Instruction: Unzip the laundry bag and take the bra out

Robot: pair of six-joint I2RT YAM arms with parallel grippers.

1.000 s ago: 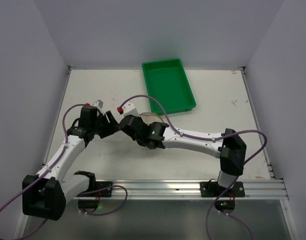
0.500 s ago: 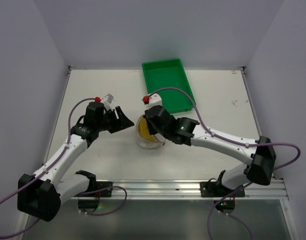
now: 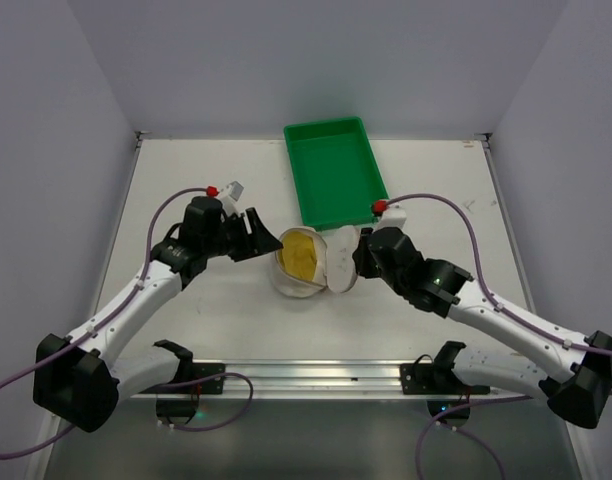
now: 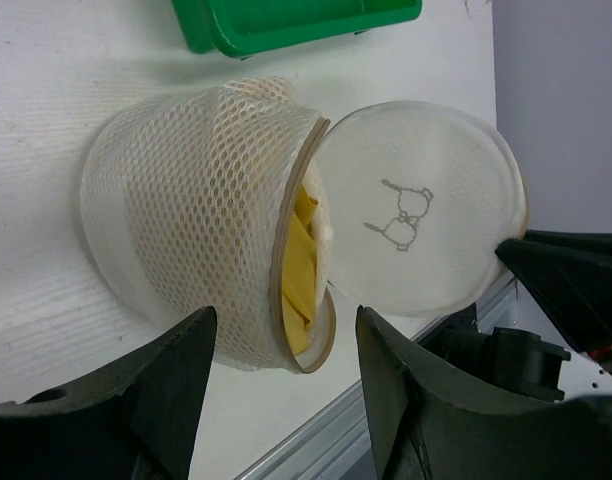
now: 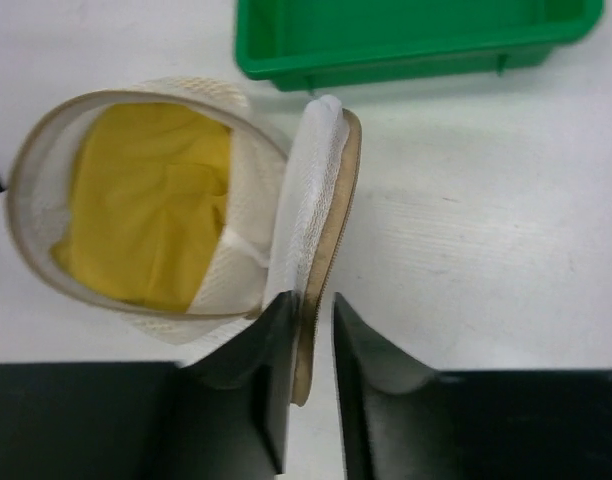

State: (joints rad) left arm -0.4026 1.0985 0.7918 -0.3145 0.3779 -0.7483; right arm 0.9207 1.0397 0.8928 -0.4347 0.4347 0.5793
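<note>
Bag position: the laundry bag (image 3: 291,283) rests near the middle of the counter (image 3: 186,180), just short of the near end of the green tray (image 3: 336,170). A narrow strip of bare surface separates the two. The tray itself reaches back to the far edge.

Bag condition: the mouth is open. The flap lid (image 3: 343,264) stands out on the side of the bag toward the counter's right edge, joined to the rim at one end and turned almost edge-on in the right wrist view. A yellow garment (image 5: 146,200) fills the inside of the mesh drum and shows through the mouth in all three views. In the left wrist view, the lid's flat face carries a small dark emblem (image 4: 401,215).

Right gripper (image 5: 311,310): its fingers (image 5: 271,400) are opening around the rim of the flap lid, with the wire-stiffened edge between them (the grip point lies at the part of the lid nearest the counter's near edge).

Left gripper (image 4: 283,318): its fingers (image 4: 176,390) are spread wide and hold nothing. It sits just beside the bag, on the side toward the counter's left edge, with the mesh wall framed between the fingertips. Whether a fingertip touches the mesh cannot be determined.
</note>
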